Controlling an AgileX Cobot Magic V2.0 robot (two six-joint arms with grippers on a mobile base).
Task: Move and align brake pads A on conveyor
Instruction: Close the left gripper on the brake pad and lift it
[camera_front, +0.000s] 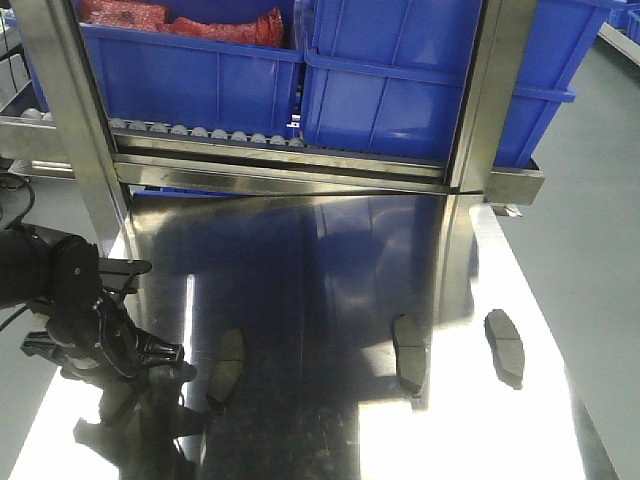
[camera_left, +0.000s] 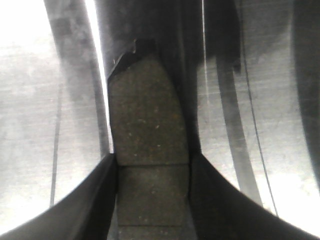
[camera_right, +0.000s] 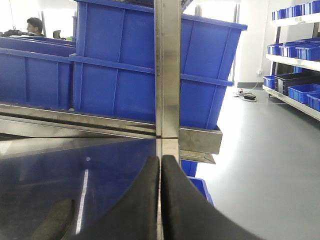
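Four pads (camera_front: 408, 352), steel tabletop (camera_front: 300, 290) (shiny), blue bins (camera_front: 400, 70)

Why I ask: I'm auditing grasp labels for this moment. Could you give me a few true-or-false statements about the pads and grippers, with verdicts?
1. The left gripper has a brake pad between its fingers. True.
2. The right gripper is wide open. False: its fingers are closed together, holding nothing.
3. Three other pads lie free in the front view. True.
4. Those three lie on a woven belt. False: they lie on the shiny steel tabletop.
5. The bins behind the table are red. False: the bins are blue.
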